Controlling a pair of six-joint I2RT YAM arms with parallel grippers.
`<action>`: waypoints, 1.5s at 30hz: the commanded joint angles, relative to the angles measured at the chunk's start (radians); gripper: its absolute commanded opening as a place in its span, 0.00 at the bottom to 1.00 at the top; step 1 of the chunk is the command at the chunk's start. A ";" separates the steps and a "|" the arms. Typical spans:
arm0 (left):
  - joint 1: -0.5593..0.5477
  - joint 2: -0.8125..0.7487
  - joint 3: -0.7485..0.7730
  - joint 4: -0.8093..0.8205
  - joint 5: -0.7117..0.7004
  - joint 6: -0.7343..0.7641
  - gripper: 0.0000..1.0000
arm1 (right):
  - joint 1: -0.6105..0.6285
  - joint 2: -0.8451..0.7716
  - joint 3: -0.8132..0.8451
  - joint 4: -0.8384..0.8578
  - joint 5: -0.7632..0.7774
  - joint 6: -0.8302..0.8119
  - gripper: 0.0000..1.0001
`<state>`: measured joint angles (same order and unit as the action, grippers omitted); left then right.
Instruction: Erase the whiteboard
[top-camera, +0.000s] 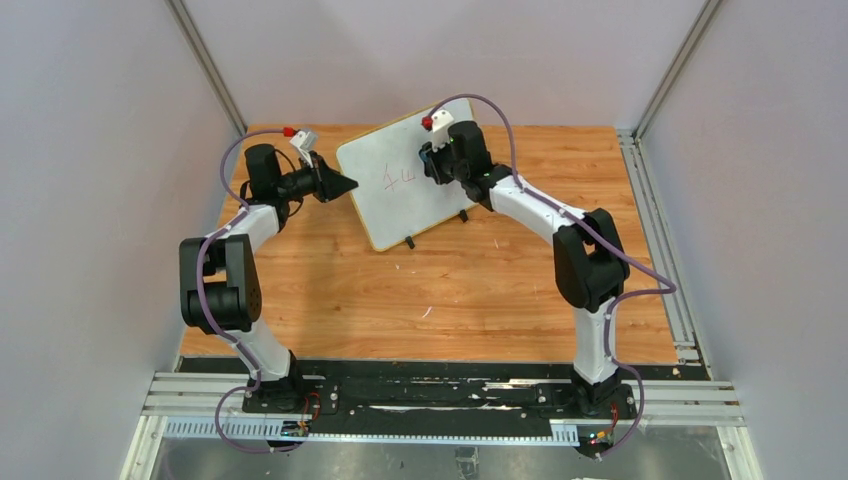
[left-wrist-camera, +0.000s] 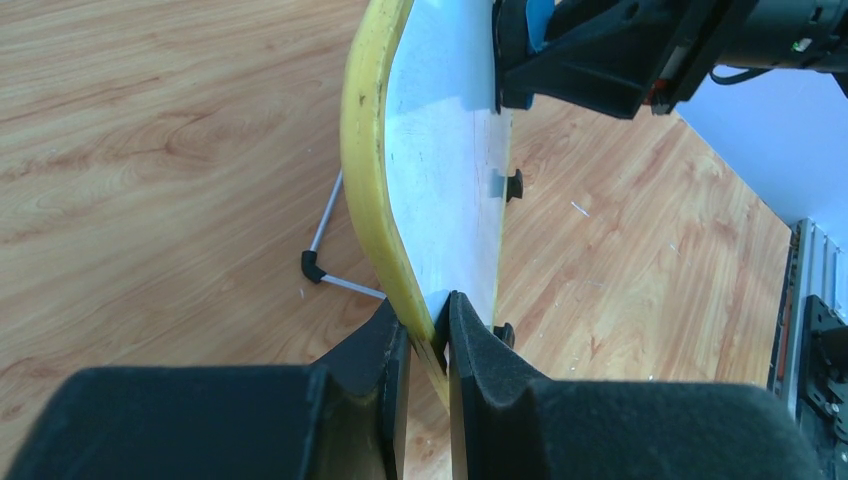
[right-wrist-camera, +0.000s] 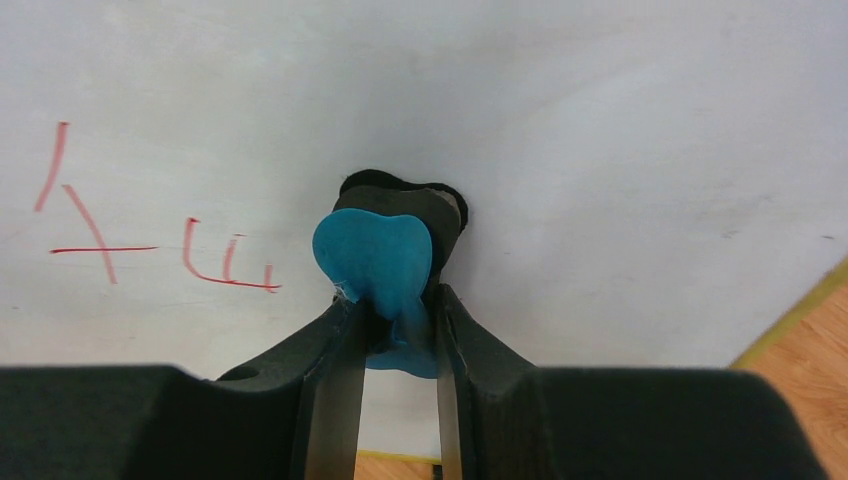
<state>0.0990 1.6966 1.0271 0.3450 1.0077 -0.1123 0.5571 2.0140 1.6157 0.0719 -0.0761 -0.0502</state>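
Note:
The whiteboard (top-camera: 405, 185), white with a yellow frame and two black feet, stands tilted at the back middle of the table. Red marks (top-camera: 399, 179) sit near its centre and show at the left of the right wrist view (right-wrist-camera: 150, 240). My left gripper (top-camera: 345, 186) is shut on the board's yellow left edge (left-wrist-camera: 375, 190). My right gripper (top-camera: 432, 163) is shut on a blue eraser (right-wrist-camera: 375, 262) with a black pad, pressed on the board face to the right of the marks (right-wrist-camera: 600, 150).
The wooden table (top-camera: 430, 300) spreads around the board. A thin metal stand leg with a black tip (left-wrist-camera: 318, 262) rests behind the board. Grey walls and aluminium posts close the sides. A rail (top-camera: 660, 230) runs along the right edge.

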 joint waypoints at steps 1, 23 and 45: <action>-0.001 0.007 -0.009 -0.061 -0.051 0.096 0.00 | 0.071 0.013 -0.006 -0.001 -0.017 0.007 0.01; -0.002 0.009 -0.007 -0.062 -0.048 0.095 0.00 | 0.001 0.009 -0.048 0.001 0.038 -0.026 0.01; -0.002 0.003 -0.004 -0.094 -0.049 0.115 0.00 | -0.106 -0.013 -0.045 -0.015 0.047 -0.047 0.01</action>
<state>0.0967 1.6966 1.0325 0.3336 1.0046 -0.1043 0.5026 2.0140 1.5787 0.0727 -0.1070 -0.0769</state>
